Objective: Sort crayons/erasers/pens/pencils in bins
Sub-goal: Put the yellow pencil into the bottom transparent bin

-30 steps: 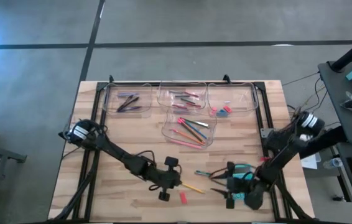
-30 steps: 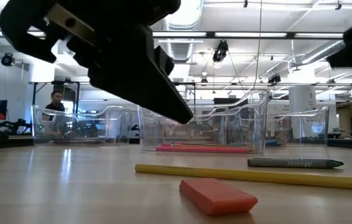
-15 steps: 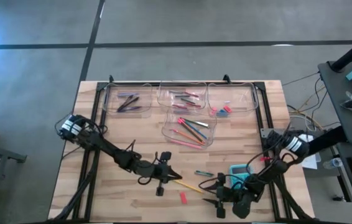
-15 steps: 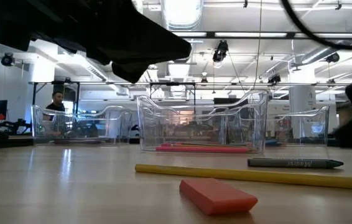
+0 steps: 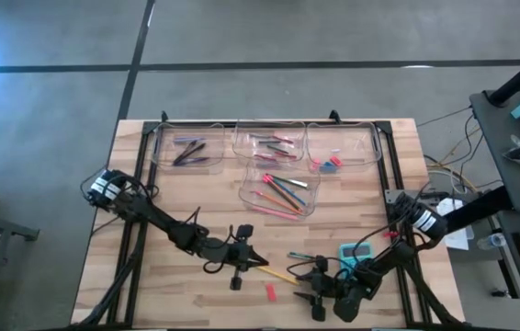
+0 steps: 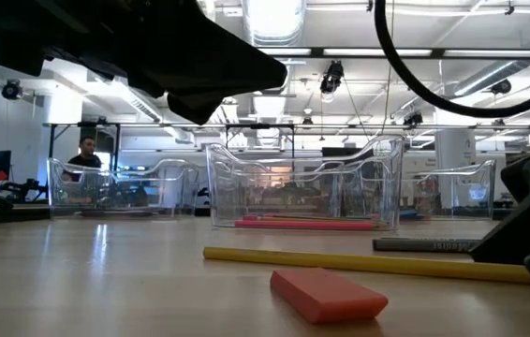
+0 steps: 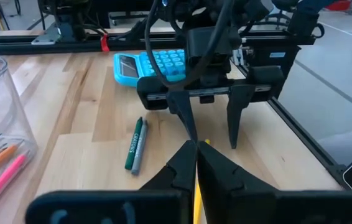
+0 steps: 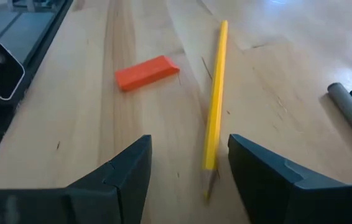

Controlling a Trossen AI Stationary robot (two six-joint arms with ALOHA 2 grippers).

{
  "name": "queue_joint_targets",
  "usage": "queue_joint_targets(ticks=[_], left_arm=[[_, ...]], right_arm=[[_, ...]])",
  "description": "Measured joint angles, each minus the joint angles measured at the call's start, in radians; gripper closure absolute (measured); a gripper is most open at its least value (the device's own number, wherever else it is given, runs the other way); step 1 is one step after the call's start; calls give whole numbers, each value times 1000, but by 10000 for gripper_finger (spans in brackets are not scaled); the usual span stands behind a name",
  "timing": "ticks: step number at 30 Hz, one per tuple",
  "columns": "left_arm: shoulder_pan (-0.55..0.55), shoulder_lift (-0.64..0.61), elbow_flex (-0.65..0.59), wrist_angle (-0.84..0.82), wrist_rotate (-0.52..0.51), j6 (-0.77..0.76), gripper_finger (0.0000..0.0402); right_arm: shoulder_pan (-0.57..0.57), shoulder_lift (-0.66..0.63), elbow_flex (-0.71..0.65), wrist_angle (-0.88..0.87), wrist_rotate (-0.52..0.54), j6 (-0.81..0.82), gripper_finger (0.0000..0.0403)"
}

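A long yellow pencil (image 5: 280, 274) lies flat on the table near the front edge. My left gripper (image 5: 258, 263) is shut and hovers above the pencil's left end, which shows as a sliver below the fingers in the left wrist view (image 7: 196, 194). My right gripper (image 5: 304, 287) is open and low at the pencil's right end. Its two fingers stand on either side of the pencil (image 8: 216, 93) without visibly touching it. A red eraser (image 5: 270, 291) lies just in front of the pencil. A dark green crayon and a grey one (image 7: 135, 146) lie side by side behind it.
A teal calculator (image 5: 350, 255) lies right of the crayons. Three clear bins stand along the far edge (image 5: 161, 138) (image 5: 242, 138) (image 5: 370, 140). A fourth (image 5: 246, 188), in front of them, holds pencils. A person shows far off in the room behind the table (image 6: 84, 150).
My right gripper has gone toward the table's left, off the calculator, and now stands low around the pencil's right end. My left gripper has risen from close above the table and tipped toward level, then kept still. The pencil, eraser and crayons have not moved.
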Motion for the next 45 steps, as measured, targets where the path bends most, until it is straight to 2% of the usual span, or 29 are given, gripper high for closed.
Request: queue_joint_targets(ticks=[7, 14, 20, 30, 39, 45], left_arm=[[0, 0, 0, 0, 0, 0, 401], [0, 0, 0, -1, 0, 0, 401], [0, 0, 0, -1, 0, 0, 401], [0, 0, 0, -1, 0, 0, 401], [0, 0, 2, -1, 0, 0, 402], [0, 0, 4, 0, 0, 0, 402]], right_arm=[[-3, -40, 2, -127, -49, 44, 200], [-3, -71, -1, -186, -76, -55, 200], [-3, -71, -1, -220, -93, -48, 207], [-3, -71, -4, -239, -111, -48, 310], [-5, -71, -5, -242, -132, -42, 383], [-4, -102, -4, -242, -113, -56, 392]])
